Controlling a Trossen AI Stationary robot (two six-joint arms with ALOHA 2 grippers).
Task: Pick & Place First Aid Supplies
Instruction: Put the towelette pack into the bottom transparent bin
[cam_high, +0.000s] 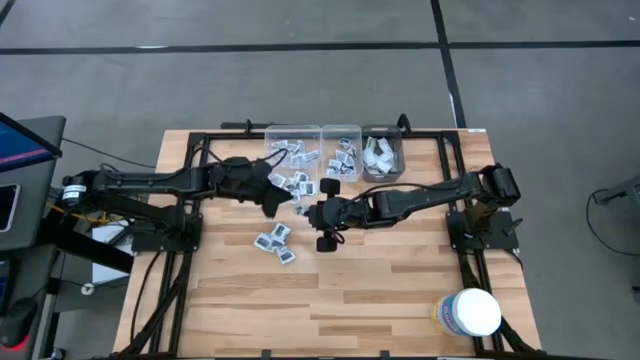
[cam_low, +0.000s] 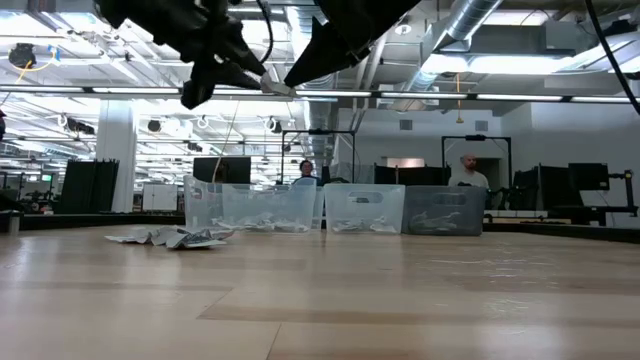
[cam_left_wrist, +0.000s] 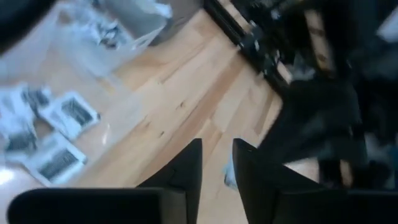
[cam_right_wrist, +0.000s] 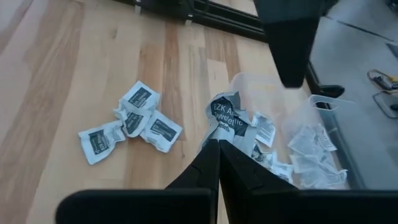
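high view lays out the whole wooden table (cam_high: 400, 290): the left gripper (cam_high: 276, 202) and the right gripper (cam_high: 318, 215) meet near the middle, just in front of 2 clear bins (cam_high: 335, 132) and a dark grey one at the far edge. a small cluster of square packets (cam_high: 276, 241) lies on the bare wood just on the near side of the left gripper, and more packets spill around the first bin beside both grippers. a white round tub (cam_high: 470, 313) stands well apart, near the right front corner.

low view shows what the overhead cannot: both grippers hang well above the table, clear of the wood, with the packets (cam_low: 170, 237) flat below and the bins (cam_low: 330, 208) behind them. 2 people stand in the room beyond the table.

left wrist view alone shows the left gripper (cam_left_wrist: 215, 163) with its fingers (cam_left_wrist: 186, 171) parted by a narrow gap; whether anything sits between them i cannot tell. packets (cam_left_wrist: 53, 134) lie to one side on the wood.

right wrist view alone shows the right gripper (cam_right_wrist: 219, 144) clenched, its fingertips pinched on the lower edge of a crumpled packet (cam_right_wrist: 229, 119) with dark print. past it lie 4 loose packets (cam_right_wrist: 127, 122) on the wood, and a clear bin (cam_right_wrist: 311, 146) holding more.
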